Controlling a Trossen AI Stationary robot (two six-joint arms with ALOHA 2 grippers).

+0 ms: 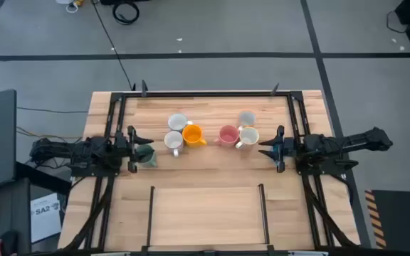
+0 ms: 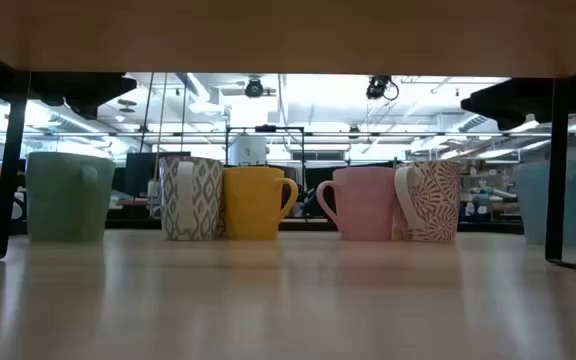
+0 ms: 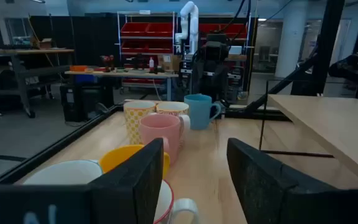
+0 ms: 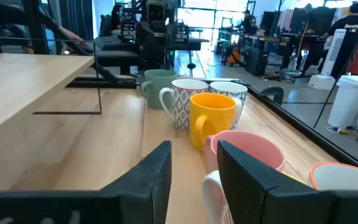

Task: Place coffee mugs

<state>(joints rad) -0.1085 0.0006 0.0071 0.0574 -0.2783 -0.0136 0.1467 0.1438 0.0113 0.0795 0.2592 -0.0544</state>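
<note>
The left gripper (image 1: 138,147) waits at the left side of the desk (image 1: 205,206), its fingers (image 3: 135,180) spread apart and grasping nothing. The dark green mug (image 1: 146,155) stands just beside those fingers, the leftmost mug, well apart to the left of the orange mug (image 1: 193,134).

Taking the orange mug as the landmark: a white patterned mug (image 1: 174,141) touches its left side, and another white mug (image 1: 178,122) sits just behind and to its left. In the low view the grey-patterned mug (image 2: 191,197) stands against the orange one (image 2: 256,202).

Right of the orange mug, a small gap away, stands the pink mug (image 1: 228,134), with a cream mug (image 1: 248,136) touching its right side. Behind that cream mug, farther from the orange mug, is a bluish-grey mug (image 1: 246,117).

The right gripper (image 1: 270,147) hangs just right of the cream mug, fingers (image 4: 151,180) released, holding nothing.
</note>
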